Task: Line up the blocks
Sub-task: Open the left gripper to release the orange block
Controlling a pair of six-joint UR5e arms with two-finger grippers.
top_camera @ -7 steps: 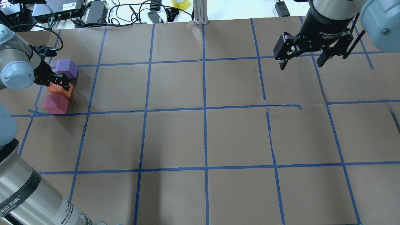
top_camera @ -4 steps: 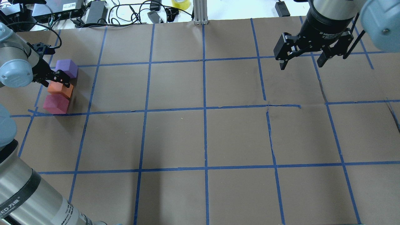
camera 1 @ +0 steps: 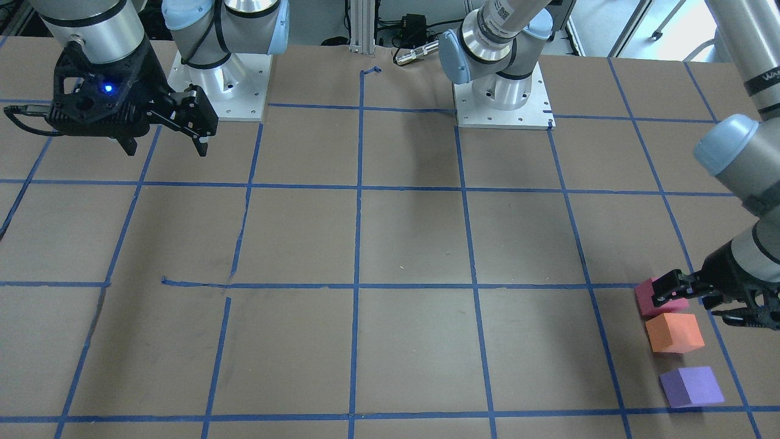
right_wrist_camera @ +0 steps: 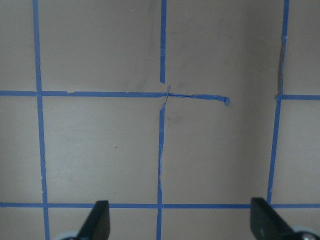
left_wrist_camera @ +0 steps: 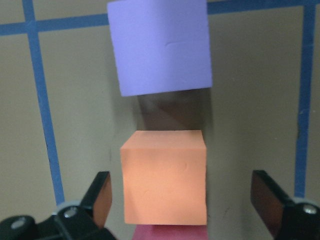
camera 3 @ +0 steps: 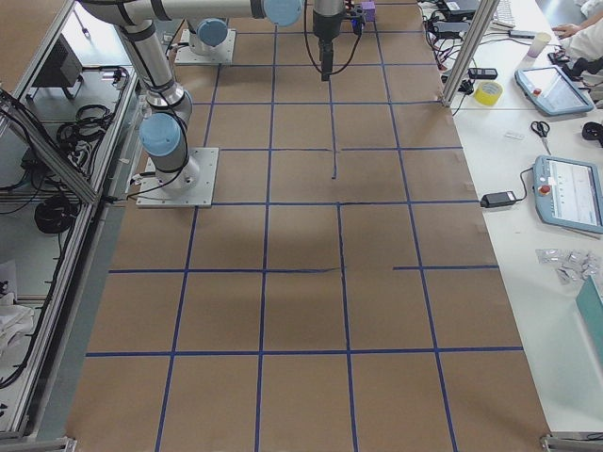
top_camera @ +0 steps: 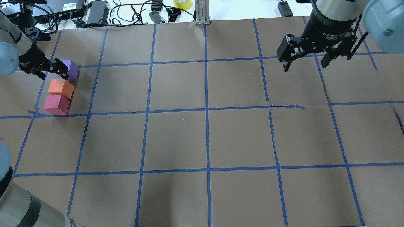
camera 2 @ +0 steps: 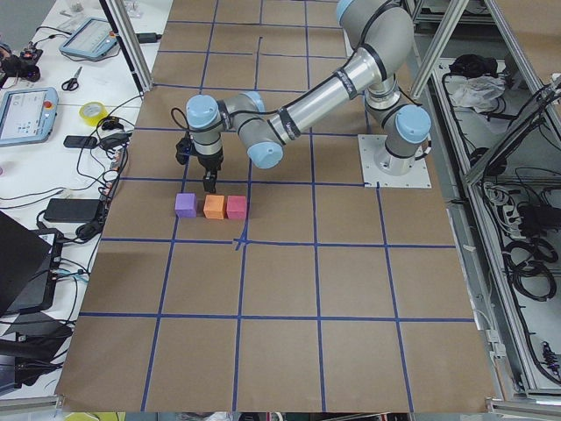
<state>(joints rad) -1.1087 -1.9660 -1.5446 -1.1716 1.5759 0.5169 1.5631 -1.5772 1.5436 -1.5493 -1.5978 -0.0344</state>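
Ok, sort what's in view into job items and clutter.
Job:
purple block
orange block
pinkish red block
open left tool

Lying about:
yellow tape roll
power adapter
cables
scissors

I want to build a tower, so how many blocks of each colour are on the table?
Orange block: 1
Pinkish red block: 1
Purple block: 1
Total: 3

Right hand (camera 3: 325, 66) above brown gridded table (camera 3: 301, 311), yellow tape roll (camera 3: 488, 92)
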